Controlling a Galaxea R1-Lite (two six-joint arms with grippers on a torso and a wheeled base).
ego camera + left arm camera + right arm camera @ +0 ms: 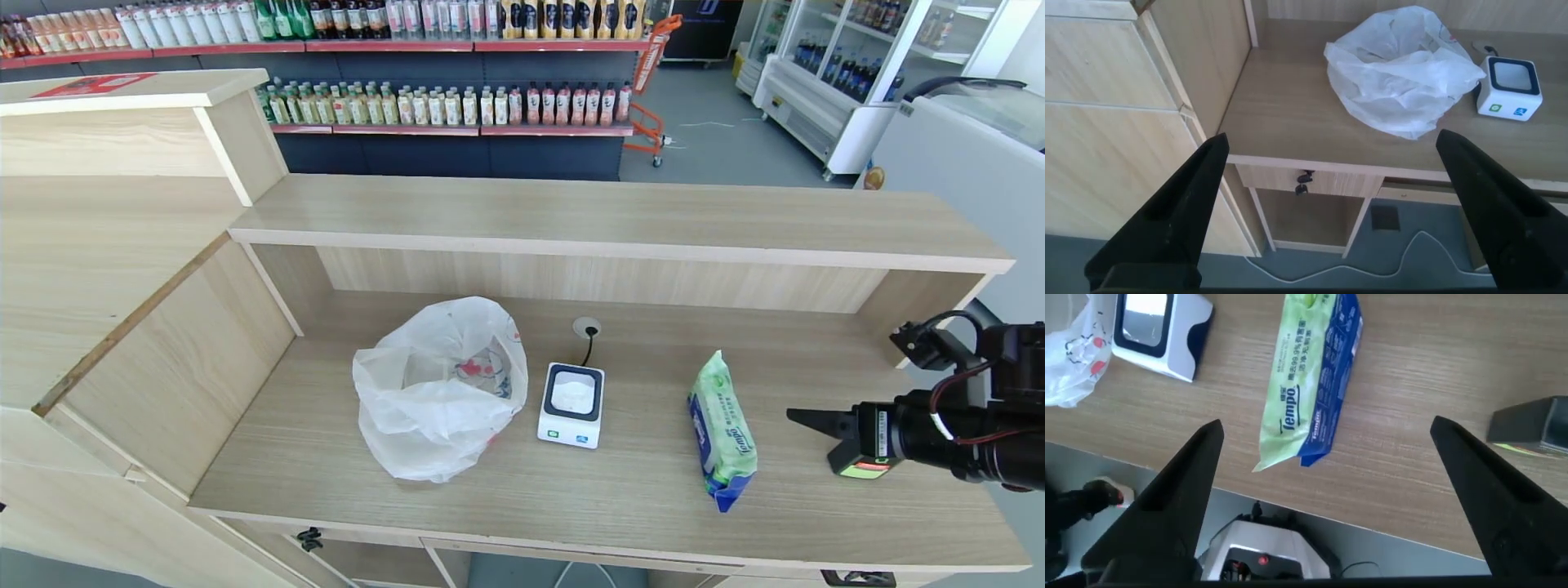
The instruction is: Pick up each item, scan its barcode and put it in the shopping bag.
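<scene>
The scanner stands on the counter between the shopping bag, left, and the tissue pack.

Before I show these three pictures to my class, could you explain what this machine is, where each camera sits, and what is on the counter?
This is a two-armed robot at a shop counter. The wide picture comes from a camera on its head, looking down; its right arm comes in at the right edge. The other two pictures come from cameras on its wrists. The two dark prongs in each are that arm's own jaws, standing open and holding nothing. On the counter are a white plastic bag, a small white scanner beside it, and a green tissue pack further right. The right wrist camera looks down on the pack. The left wrist camera sees the bag and scanner from off the counter's front edge.
</scene>
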